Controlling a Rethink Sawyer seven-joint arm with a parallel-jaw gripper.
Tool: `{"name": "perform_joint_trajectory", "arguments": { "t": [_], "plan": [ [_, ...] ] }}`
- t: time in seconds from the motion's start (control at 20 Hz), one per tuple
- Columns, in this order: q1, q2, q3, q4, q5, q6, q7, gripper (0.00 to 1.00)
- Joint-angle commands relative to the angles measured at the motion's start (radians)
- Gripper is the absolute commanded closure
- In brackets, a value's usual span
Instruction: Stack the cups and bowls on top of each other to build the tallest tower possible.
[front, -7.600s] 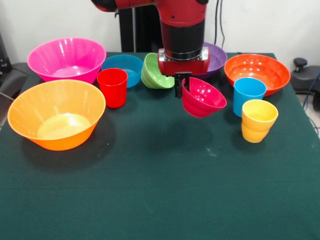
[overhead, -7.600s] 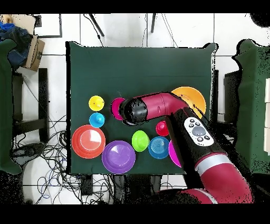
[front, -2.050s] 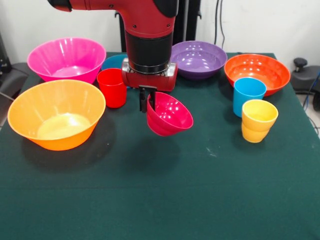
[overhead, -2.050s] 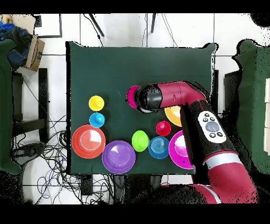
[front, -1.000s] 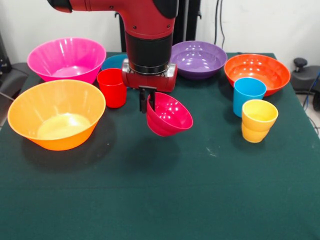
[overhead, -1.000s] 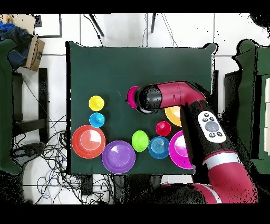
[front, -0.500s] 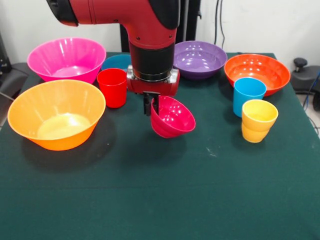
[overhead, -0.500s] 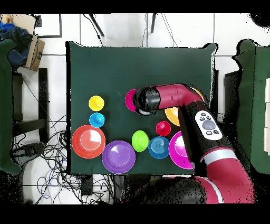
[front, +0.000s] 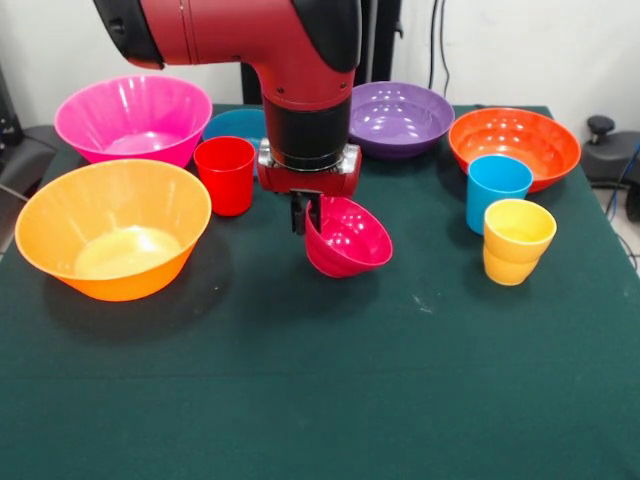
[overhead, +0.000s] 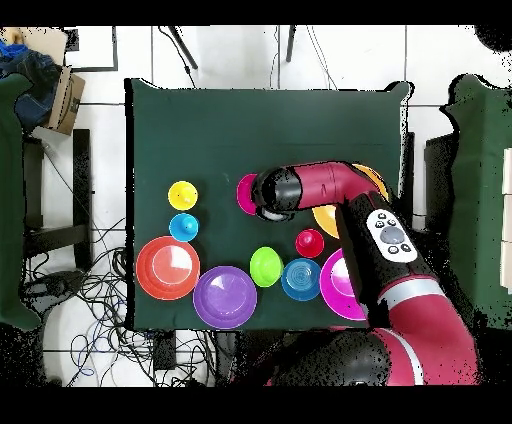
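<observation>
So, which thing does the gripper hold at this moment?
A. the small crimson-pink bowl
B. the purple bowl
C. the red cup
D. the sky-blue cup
A: in the front view the gripper is clamped on the rim of the small crimson-pink bowl, which hangs tilted, while the red cup, the sky-blue cup and the purple bowl stand apart from it on the table.
</observation>
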Motion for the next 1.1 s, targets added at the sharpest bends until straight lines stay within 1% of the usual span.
{"name": "perform_joint_trajectory", "arguments": {
  "t": [0.05, 0.6, 1.1],
  "plan": [
    [-0.013, 0.034, 0.026, -0.024, -0.086, -0.039, -0.188, 1.00],
    [-0.017, 0.040, 0.031, -0.035, -0.086, -0.035, -0.199, 1.00],
    [-0.026, 0.027, 0.035, -0.019, -0.080, -0.032, -0.204, 1.00]
  ]
}}
